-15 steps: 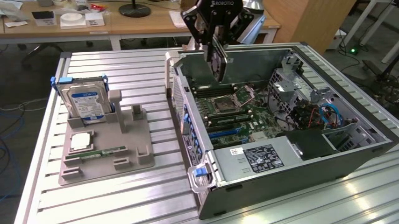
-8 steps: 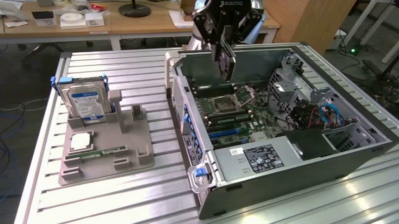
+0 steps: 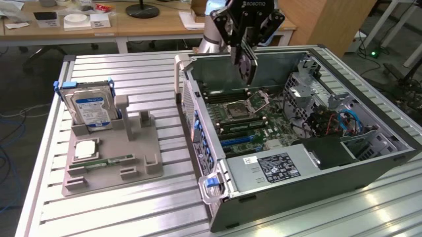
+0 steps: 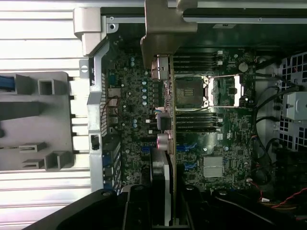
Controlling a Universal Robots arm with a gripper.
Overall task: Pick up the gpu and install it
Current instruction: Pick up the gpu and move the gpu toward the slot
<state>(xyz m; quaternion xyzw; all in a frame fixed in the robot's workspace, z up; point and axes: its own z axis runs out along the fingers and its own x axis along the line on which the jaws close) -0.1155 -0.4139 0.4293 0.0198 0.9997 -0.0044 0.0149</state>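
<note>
ridged metal table [image 3: 132,69] carries an open computer case [image 3: 297,185], with wooden desks behind the case. "robotiq" is printed on the gripper [image 3: 245,38]; the blue-white label on the hard drive [image 3: 92,111] beside the case and the white sticker [image 3: 277,167] on the case are too small to read. the arm points straight down over the case, jaws clamped on the gpu [image 3: 249,66], which hangs on edge above the case's motherboard [image 3: 240,123]
</note>
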